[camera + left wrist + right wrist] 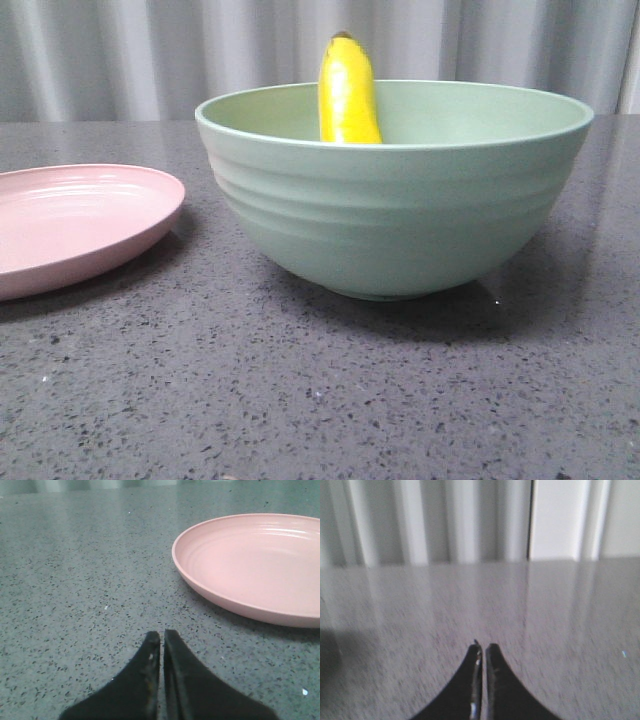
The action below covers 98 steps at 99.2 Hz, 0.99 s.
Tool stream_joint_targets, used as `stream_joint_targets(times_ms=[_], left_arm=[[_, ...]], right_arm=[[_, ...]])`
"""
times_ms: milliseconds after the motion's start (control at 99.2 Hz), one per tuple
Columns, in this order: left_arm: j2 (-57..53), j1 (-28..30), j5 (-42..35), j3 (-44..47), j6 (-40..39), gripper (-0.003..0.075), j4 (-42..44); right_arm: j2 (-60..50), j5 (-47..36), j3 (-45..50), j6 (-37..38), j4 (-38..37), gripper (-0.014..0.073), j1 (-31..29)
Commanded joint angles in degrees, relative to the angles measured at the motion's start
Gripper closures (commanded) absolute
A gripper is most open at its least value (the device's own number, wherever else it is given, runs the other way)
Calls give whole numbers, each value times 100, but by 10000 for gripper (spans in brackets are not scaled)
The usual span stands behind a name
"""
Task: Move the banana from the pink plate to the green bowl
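The speckled grey stone table point(300, 400) bears the ridged, pale green bowl point(395, 215). Left of the bowl lies the shallow pink plate point(70, 225). The smooth banana point(347, 95) stands upright inside the bowl. Left gripper point(161, 637) and right gripper point(483, 650) are both pinched closed, holding nothing.

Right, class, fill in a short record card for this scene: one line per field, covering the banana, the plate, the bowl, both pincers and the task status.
banana: yellow, standing nearly upright inside the bowl, dark tip above the rim
green bowl: ridged outside, on the grey speckled table, right of the plate
pink plate: nothing on it, apart from the bowl
left pincer: shut, holding nothing, low over the table near the plate
right pincer: shut, holding nothing, over bare table
task status: banana already in the bowl
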Motion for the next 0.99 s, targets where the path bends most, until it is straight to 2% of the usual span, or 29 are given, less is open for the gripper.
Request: stream_joint_targets(times_ms=[0,322,977], left_arm=[[-167,6,-346,61,-58,741,8],[-167,6,-346,61,-58,741,8],[-167,6,-346,61,-58,741,8]], right_arm=[[-157,168,113,-9,-79,659,-53],[-157,1235,113,-18,-79,659,-53],[-157,1197,113,-18,-79,659,-53]])
